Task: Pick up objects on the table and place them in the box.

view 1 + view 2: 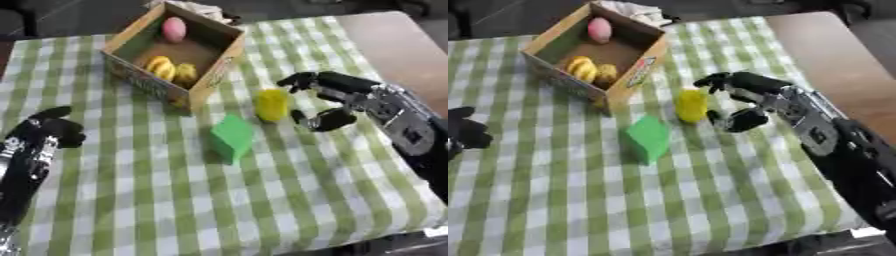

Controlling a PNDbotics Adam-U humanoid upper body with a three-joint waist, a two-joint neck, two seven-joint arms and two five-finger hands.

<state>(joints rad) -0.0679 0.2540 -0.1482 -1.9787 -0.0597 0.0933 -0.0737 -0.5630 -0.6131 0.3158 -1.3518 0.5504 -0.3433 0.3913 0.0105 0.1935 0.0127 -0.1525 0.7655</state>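
Cardboard box at 11 o'clock on the checked surface holds a pink egg shape and yellow pieces; side label unreadable. My right hand, fingers apart, brackets the yellow object at 3 o'clock of it, contact unclear. Green block centre. Left hand at 8 o'clock, fingers spread, holding nothing.

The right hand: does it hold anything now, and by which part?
Nothing is held. The right hand is open beside the yellow object, with its fingers and thumb spread toward it but not closed on it.
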